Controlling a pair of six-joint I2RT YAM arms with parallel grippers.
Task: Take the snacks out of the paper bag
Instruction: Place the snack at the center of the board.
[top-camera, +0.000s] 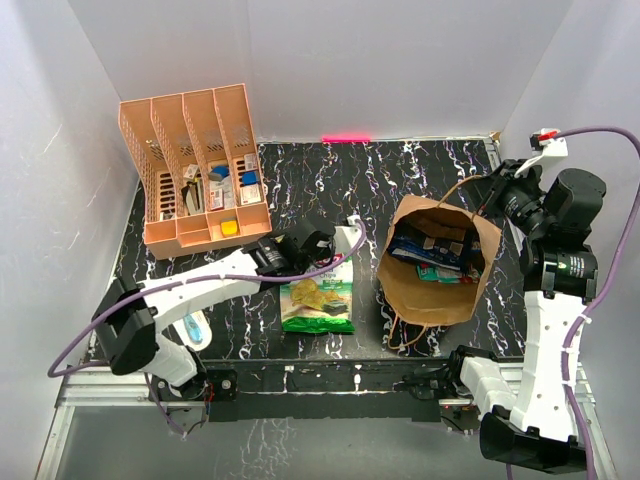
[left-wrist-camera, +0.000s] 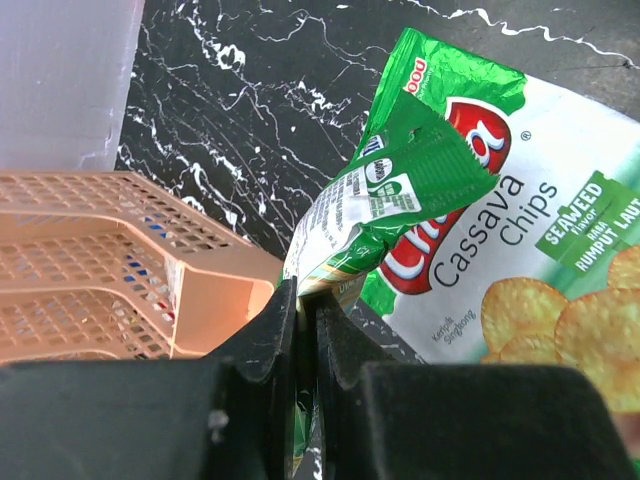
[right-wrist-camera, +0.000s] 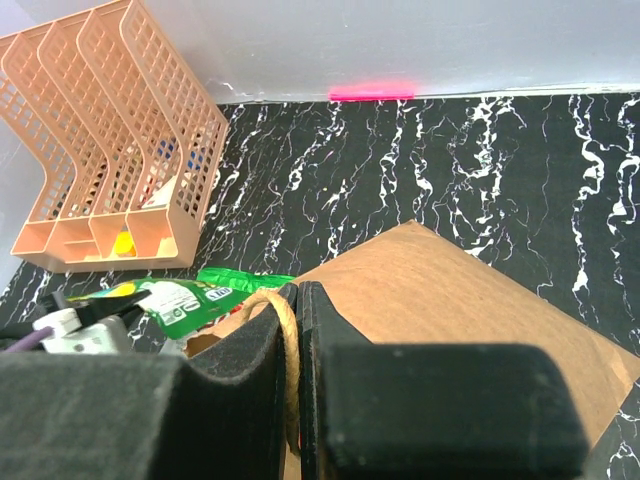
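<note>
Snacks half hidden inside paper bag

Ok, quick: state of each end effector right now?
Left end effector: closed on the edge of the green foil cassava chips packet.
Right end effector: closed on the twisted loop handle of the brown paper bag.

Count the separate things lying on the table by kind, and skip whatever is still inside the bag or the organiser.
green cassava chips packet: 1
paper bag: 1
peach file organiser: 1
light-blue oval gadget: 1
Total: 4
</note>
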